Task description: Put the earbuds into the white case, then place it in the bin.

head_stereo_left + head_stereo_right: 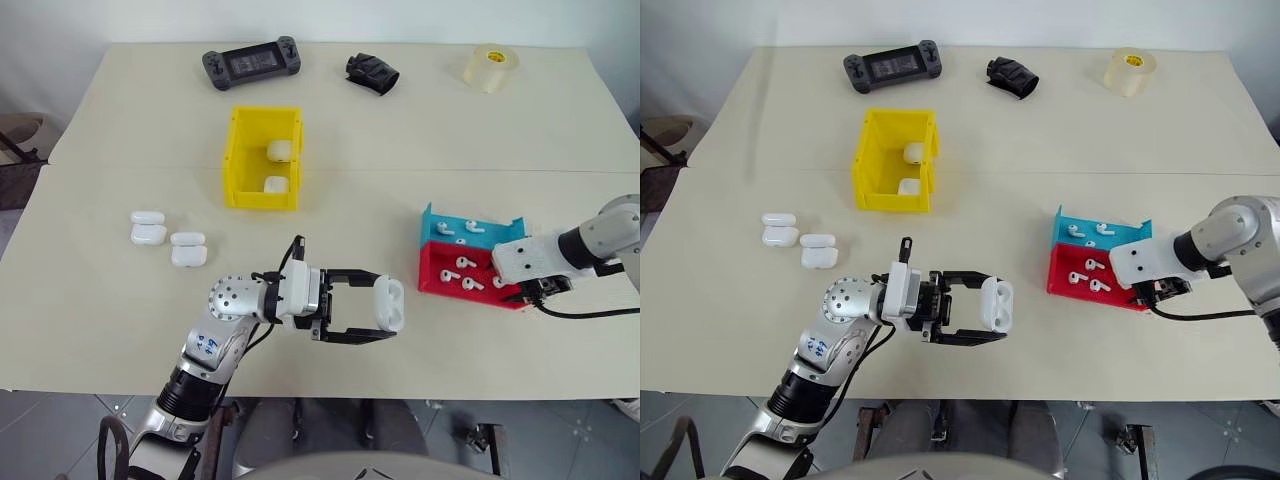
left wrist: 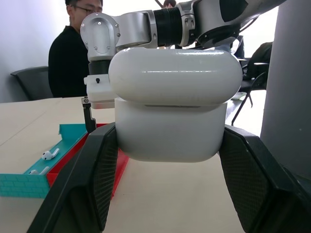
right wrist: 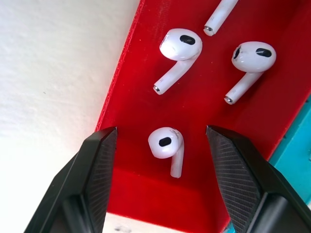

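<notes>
1. We see the left arm bent across the near middle of the table (image 1: 100, 330), its wrist turned so the left gripper (image 1: 385, 306) points to the right, roughly level.
2. Its two fingers are clamped on a white case (image 1: 389, 304) — one on each side, the case held clear of the table with its lid open.
3. The right arm reaches in from the right edge, wrist bent steeply down, with the right gripper (image 3: 160, 141) hanging over the red tray (image 1: 437, 279).
4. Its fingers stand apart, empty — one earbud (image 3: 166, 148) lies on the tray floor between them, untouched.
5. More earbuds lie in the red tray and in the teal tray (image 1: 445, 222) just behind it.
6. The yellow bin (image 1: 240, 160) sits far of centre, with two cases inside.
7. Two more cases lie open at the left.
</notes>
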